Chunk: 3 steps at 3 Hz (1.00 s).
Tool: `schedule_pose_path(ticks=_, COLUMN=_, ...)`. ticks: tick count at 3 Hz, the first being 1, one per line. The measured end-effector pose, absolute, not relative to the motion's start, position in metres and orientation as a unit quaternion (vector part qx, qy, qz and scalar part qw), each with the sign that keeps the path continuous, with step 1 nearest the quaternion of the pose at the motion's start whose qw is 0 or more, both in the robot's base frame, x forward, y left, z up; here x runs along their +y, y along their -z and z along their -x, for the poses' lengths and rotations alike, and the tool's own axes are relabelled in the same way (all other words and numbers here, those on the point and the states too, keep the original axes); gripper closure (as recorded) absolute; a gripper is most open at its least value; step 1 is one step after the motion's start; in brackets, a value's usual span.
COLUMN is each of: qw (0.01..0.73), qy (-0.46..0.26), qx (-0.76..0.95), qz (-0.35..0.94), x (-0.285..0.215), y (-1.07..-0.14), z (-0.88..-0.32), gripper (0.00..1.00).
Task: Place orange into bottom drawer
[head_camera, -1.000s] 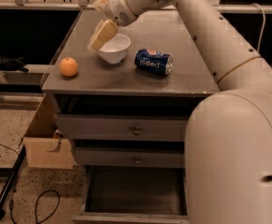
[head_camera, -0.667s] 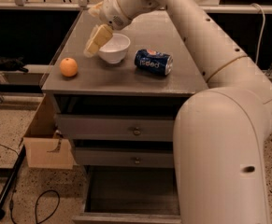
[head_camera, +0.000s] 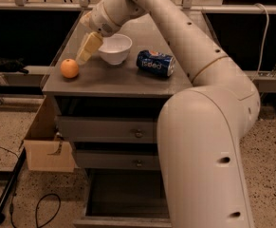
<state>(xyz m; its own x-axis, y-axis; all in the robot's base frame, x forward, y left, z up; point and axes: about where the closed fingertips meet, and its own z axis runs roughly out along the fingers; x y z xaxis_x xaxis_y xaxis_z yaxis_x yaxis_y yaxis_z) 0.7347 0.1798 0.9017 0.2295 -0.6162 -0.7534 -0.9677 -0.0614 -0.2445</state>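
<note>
Fingers (head_camera: 89, 45) (spread wide) just beside orange (head_camera: 69, 68) near worktop's (head_camera: 123, 78) left edge; gripper (head_camera: 82, 60) must straddle it squarely before squeezing.

The claw (head_camera: 86, 53) hangs in the upper left of the frame, in the narrow gap between the orange (head_camera: 69, 68) and the white bowl (head_camera: 115, 49). Above the orange and to its left the way is open. The blue can (head_camera: 155, 62) lies on its side to the right of the bowl. In front of both there is a bare strip of counter (head_camera: 123, 82). At the bottom of the frame the bottom drawer (head_camera: 123, 196) is pulled out and open from above, but the thick arm (head_camera: 208, 141) covers its right part. A cardboard box (head_camera: 47, 151) stands on the floor at the lower left.
</note>
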Motion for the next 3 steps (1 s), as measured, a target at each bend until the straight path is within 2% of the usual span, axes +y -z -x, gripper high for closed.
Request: schedule_pose_path(ticks=3, qw=0.341, qy=-0.238, qx=0.608, qz=0.676, x=0.204, y=-0.86, z=-0.703, gripper=0.0)
